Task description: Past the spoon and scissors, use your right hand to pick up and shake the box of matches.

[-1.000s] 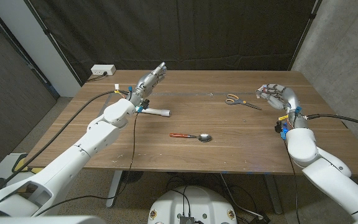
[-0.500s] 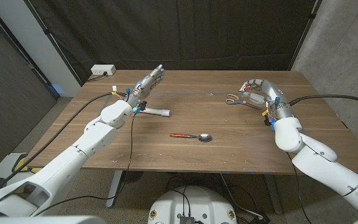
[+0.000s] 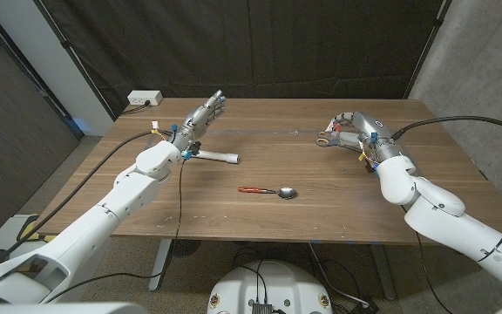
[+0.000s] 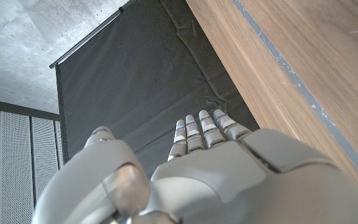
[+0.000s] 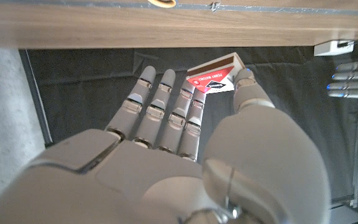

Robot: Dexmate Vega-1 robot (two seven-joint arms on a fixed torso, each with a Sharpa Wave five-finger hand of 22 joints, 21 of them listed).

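Note:
In the right wrist view my right hand [image 5: 185, 162] pinches a red and white box of matches [image 5: 213, 76] between thumb and fingertips, clear of the table [image 5: 166, 28]. The head view has that right hand [image 3: 345, 126] in the air at the far right of the table, just above the scissors [image 3: 325, 138], which it partly hides. The box is too small to make out there. A spoon [image 3: 268, 190] with a red handle lies near the table's middle. My left hand [image 3: 205, 112] hovers over the far left with its fingers straight and nothing in it.
A white tube-shaped thing [image 3: 220, 157] lies beside my left wrist. A white power strip [image 3: 144, 98] sits at the far left corner of the table [image 3: 260, 227]. Black curtains hang behind. Cables trail off both arms.
My right hand has swung from the table's right edge toward the middle and now hangs over the scissors. My left hand has drifted slightly to the left.

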